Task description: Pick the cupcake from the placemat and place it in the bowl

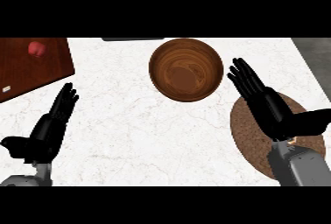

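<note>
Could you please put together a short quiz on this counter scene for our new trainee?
1. What colour is the small object on the wooden board?
2. True or false: the wooden bowl has something in it.
3. The open right robot hand shows over which thing? A the placemat; B the bowl; C the board.
Key: 1 red; 2 false, it is empty; 3 A.
</note>
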You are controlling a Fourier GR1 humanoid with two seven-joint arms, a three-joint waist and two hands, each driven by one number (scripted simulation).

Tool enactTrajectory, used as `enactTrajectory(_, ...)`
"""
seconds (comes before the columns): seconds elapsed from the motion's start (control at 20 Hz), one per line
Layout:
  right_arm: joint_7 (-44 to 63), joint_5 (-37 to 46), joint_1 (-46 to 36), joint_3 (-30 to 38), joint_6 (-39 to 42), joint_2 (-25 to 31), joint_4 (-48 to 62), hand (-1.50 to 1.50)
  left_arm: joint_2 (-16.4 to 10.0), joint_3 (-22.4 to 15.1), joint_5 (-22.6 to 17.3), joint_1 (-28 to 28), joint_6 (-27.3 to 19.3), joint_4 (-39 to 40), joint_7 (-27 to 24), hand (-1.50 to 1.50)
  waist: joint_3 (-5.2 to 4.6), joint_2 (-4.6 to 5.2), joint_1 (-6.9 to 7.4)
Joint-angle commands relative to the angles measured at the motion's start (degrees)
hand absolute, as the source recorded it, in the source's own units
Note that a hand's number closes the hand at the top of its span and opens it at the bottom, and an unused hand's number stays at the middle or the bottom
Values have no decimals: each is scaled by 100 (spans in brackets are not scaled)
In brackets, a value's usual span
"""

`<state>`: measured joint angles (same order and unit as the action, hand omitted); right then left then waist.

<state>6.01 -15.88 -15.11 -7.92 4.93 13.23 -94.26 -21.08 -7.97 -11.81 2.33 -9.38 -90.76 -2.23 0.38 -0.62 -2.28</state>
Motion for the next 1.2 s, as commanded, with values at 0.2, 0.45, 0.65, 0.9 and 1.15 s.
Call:
enactTrajectory(0.2,634,1293,1123,499,-1565,349,324,150,267,-46,190,244,-329,14,234,0,-44,58,2)
enactTrajectory(0.45,249,2699,1292,1377,-3718,404,310,-150,440,-140,127,90,-380,42,280,0,-42,-5,-332)
enactTrajectory(0.65,-841,3067,2024,1126,-4787,-588,-524,-150,408,-119,127,350,-326,140,480,0,-37,18,-103)
enactTrajectory(0.9,-53,4443,2475,749,-5417,-685,-1388,-150,713,-281,363,707,-417,397,532,0,-49,56,138)
enactTrajectory(1.15,2140,5777,2671,1204,-4611,-360,-1993,-150,770,-357,444,483,-339,368,289,0,-58,68,189)
